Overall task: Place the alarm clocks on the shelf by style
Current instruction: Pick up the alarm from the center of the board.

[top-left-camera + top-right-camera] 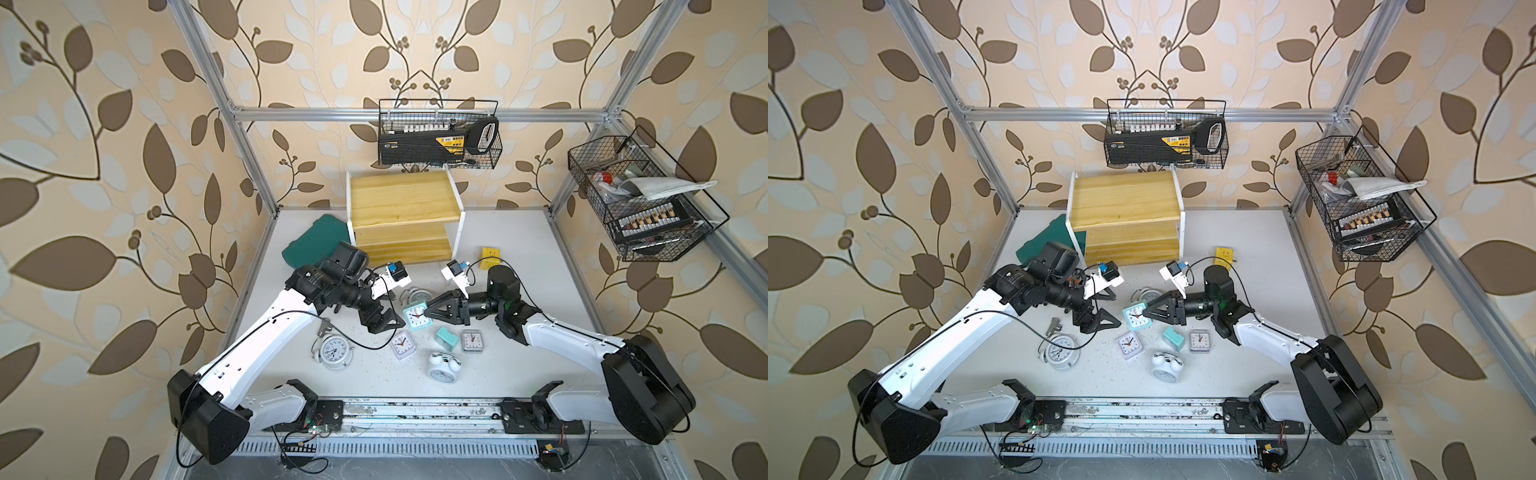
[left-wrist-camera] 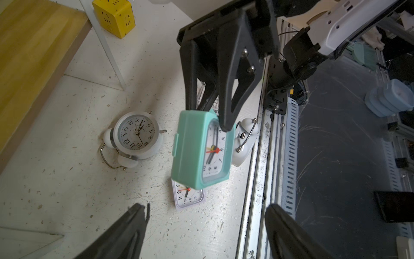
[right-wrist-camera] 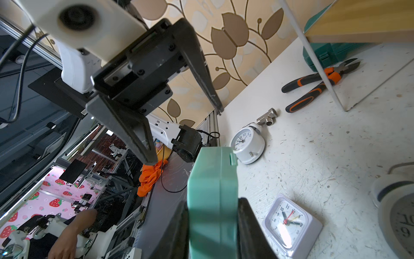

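Right gripper [image 1: 424,314] is clamping a mint clock [image 2: 192,148] by its edge above the table [image 1: 523,266], short of the shelf [image 1: 399,203]. Left gripper [image 1: 388,326] is gaping beside it. So shallow a hold is risking a drop.

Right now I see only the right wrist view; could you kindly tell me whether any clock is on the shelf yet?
Observer: None; in both top views no clock shows on the shelf.
Operator: Thanks. Where is the other mint clock?
Observer: The second mint clock lies on the table, beside the grey clock.
Operator: Which way does my clock's dial face?
Observer: In both top views the held mint clock shows its dial upward.
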You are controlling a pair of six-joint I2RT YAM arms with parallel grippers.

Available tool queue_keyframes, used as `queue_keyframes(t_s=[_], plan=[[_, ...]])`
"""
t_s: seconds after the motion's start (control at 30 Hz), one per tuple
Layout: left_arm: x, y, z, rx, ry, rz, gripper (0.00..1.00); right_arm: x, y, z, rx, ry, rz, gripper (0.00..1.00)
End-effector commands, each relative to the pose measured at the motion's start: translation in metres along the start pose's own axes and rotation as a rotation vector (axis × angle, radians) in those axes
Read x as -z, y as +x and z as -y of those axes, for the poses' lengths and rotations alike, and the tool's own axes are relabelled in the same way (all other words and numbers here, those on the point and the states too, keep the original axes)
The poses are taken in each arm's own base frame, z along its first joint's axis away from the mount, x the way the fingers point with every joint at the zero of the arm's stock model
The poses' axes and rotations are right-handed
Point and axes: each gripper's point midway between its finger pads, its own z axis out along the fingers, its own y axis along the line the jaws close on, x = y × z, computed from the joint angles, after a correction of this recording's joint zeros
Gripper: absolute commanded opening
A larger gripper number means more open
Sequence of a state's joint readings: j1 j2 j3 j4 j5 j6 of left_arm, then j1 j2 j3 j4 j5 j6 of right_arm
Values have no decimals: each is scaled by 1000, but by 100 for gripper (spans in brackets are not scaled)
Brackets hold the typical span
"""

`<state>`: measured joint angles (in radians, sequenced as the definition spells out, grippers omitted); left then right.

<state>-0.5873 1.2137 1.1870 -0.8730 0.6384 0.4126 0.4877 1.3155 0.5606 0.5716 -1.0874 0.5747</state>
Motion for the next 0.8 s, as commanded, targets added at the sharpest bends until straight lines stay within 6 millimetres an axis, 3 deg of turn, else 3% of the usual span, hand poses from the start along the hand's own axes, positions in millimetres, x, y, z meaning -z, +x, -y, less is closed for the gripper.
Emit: queue_keyframes(t_s=[0.0,0.27,0.6,0.77], plan=[[3,-11,10,81,94,24,86,4,3,-17,71,-62,-12,27],[-12,-10,10,158,192,-1,82,5,0,-26,89,-102,7,27],[-17,-11,17,197,283,-10,56,0,-6,-26,88,-140,27,27],[-17,-11,21,198,302,-9,50,-2,-9,-26,86,-157,32,27]])
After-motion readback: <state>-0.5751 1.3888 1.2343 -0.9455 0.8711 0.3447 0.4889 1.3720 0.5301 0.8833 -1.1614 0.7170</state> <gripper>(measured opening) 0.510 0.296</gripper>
